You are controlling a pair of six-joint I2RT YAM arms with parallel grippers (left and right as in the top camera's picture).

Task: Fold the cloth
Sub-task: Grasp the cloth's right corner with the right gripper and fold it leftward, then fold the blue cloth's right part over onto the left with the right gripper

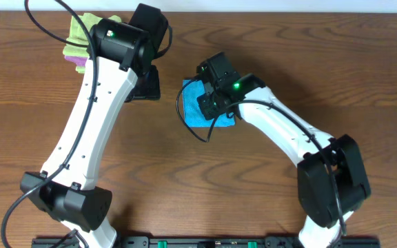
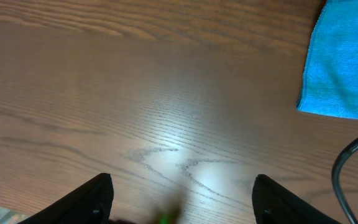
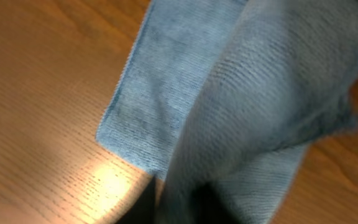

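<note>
The soft sky-blue square cloth sits mid brown wooden counter, seemingly part-folded, a flap pinched up in the right gripper, the left gripper hovering spread beside it; I'd judge a final fold is pending.

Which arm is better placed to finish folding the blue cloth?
Right. The right end effector grips a lifted layer of the cloth. The left end effector hovers open over the table, with the cloth off to its side.
</note>
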